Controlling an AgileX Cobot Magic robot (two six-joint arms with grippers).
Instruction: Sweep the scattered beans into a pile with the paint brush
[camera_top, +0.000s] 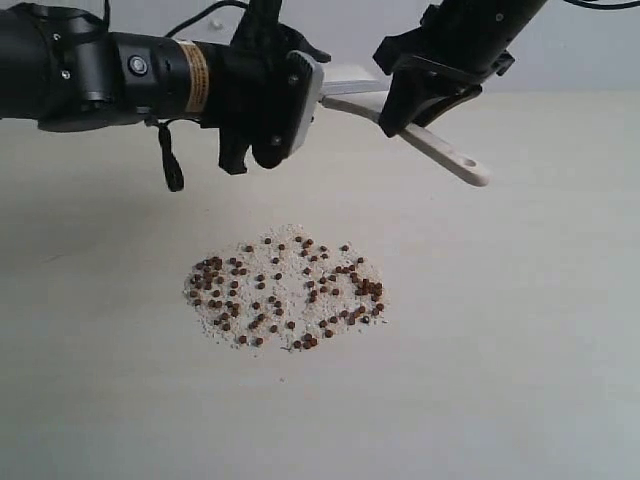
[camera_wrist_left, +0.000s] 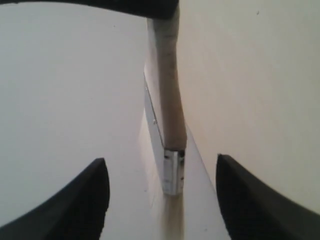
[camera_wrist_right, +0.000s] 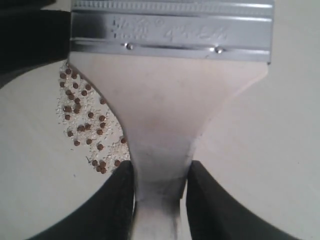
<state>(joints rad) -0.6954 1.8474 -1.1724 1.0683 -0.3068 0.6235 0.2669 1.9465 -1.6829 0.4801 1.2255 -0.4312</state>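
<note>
Exterior view: the paint brush (camera_top: 450, 155) hangs above the table (camera_top: 540, 380), beyond the scattered beans (camera_top: 285, 290). Its long axis slants, the holed handle (camera_top: 468, 168) pointing down and right. It has pale wood and a silver ferrule (camera_wrist_right: 170, 30). The right gripper (camera_wrist_right: 160, 197) clamps the handle. The left gripper (camera_wrist_left: 162, 200) stands wide apart around the brush head, not touching it.

Looks down across the table (camera_top: 540, 380) from outside, mid-range. Sits close on the brush (camera_wrist_left: 169, 90) at both wrists; shares beans (camera_wrist_right: 82, 115) from the right.
</note>
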